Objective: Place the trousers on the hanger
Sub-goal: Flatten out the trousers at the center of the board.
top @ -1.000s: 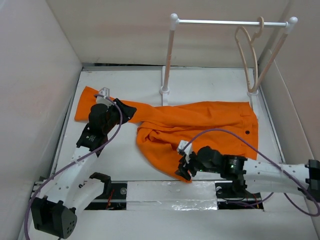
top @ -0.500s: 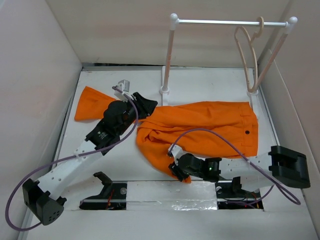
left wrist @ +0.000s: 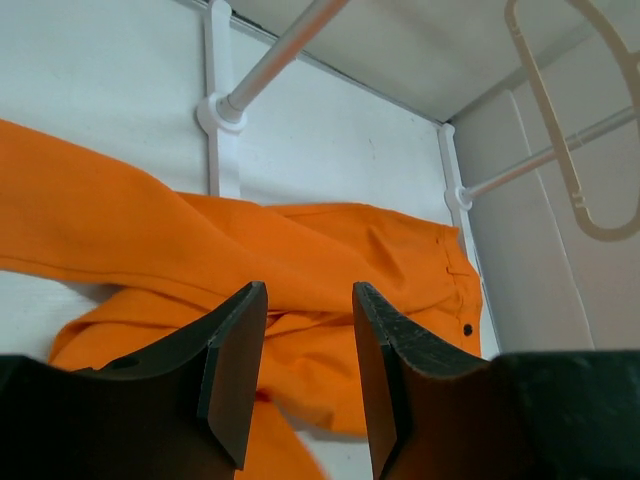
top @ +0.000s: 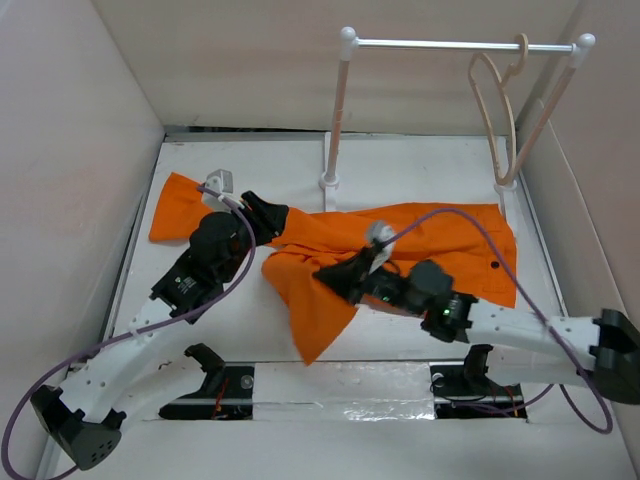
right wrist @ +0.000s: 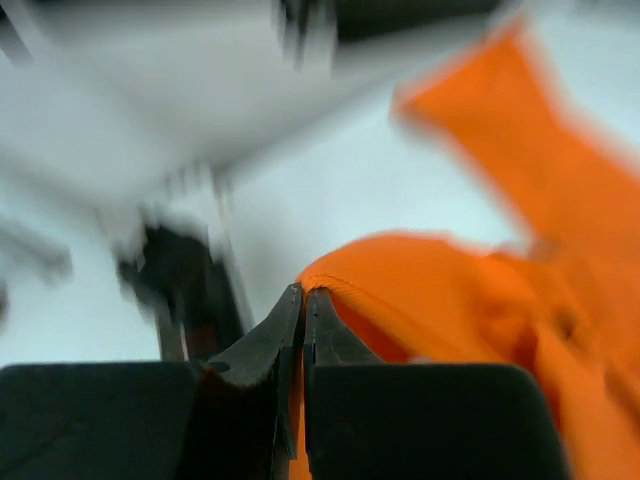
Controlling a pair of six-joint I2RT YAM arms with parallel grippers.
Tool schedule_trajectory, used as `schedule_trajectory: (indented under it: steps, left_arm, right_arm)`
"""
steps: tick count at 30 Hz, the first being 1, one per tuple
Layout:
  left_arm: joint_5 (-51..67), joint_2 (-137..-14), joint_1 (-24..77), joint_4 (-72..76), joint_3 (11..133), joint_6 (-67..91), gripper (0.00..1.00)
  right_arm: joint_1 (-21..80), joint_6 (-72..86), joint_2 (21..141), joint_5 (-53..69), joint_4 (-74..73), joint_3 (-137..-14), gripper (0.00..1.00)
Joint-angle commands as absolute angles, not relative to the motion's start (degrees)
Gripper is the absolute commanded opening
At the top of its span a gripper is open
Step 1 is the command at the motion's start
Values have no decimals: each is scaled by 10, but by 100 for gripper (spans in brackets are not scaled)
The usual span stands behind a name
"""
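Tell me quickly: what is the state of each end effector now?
Left end effector: open, holding nothing.
Right end effector: closed on the bright orange fabric trousers.

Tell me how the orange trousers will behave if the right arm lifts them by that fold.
Probably floppy: the trousers lie rumpled and one leg trails loosely from the right gripper, whose jaws are shut on a thin fold. Likely light, being thin creased cloth. That small pinch could slip.
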State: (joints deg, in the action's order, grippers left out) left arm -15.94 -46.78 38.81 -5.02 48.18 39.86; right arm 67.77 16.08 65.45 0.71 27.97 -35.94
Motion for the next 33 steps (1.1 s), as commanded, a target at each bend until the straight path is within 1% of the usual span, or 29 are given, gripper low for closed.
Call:
schedule_trajectory:
  steps: [1, 3, 6, 9, 11, 12, 13, 15, 17, 19, 21, 22, 23, 24, 25, 28, 29, 30, 31, 32, 33]
  left_arm:
    - [-178, -464, 360, -75, 540, 371, 37]
    - [-171, -449, 359, -76, 535, 366, 40]
    - [-172, -448, 359, -73, 517, 362, 42]
    - [-151, -454, 359, -90, 486, 363, 42]
    - [-145, -447, 359, -93, 454, 365, 42]
    - [-150, -435, 359, -97, 447, 364, 42]
    - [-155, -431, 359, -105, 443, 363, 42]
    - [-158, -418, 359, -112, 445, 359, 41]
    - [-156, -422, 359, -116, 458, 352, 41]
    - [-159, -447, 359, -131, 476, 346, 41]
    - [-156, -481, 373, -149, 499, 346, 40]
    - [-160, -485, 386, -153, 497, 351, 40]
    - [-174, -488, 396, -149, 477, 357, 40]
    - [-175, -483, 396, -145, 461, 375, 40]
    - [-176, -477, 396, -133, 441, 385, 40]
    - [-200, -439, 396, -135, 341, 434, 40]
    - [-206, -426, 396, -140, 324, 446, 41]
    - [-213, -401, 396, -144, 303, 460, 41]
    - [-220, -389, 396, -156, 287, 474, 41]
    - [-243, -376, 396, -170, 262, 509, 41]
    - [-258, -348, 396, -185, 254, 528, 40]
  right_arm:
    - [636, 205, 531, -22, 469, -322, 0]
    - [630, 252, 497, -82, 477, -267, 0]
    - [615, 326, 495, -131, 406, -197, 0]
    - [610, 347, 512, -127, 405, -143, 0]
    - [636, 353, 504, -135, 351, -139, 0]
    - [656, 358, 500, -168, 317, -132, 0]
    - [702, 364, 502, -184, 308, -125, 0]
    - [742, 380, 511, -205, 290, -117, 0]
    - [787, 379, 543, -197, 268, -127, 0]
    - [806, 369, 582, -159, 223, -159, 1]
    - [823, 339, 604, -117, 171, -187, 9]
    - [829, 325, 610, -113, 142, -204, 23]
    - [836, 301, 605, -122, 107, -245, 33]
    - [851, 288, 595, -172, 30, -266, 43]
    - [851, 278, 582, -202, -4, -287, 59]
    - [851, 195, 520, -273, -55, -362, 78]
    - [851, 179, 509, -291, -68, -362, 78]
    - [851, 158, 492, -318, -80, -393, 78]
    - [839, 133, 489, -322, -73, -406, 62]
    - [826, 86, 491, -316, -62, -416, 38]
    - [809, 67, 518, -265, -41, -437, 19]
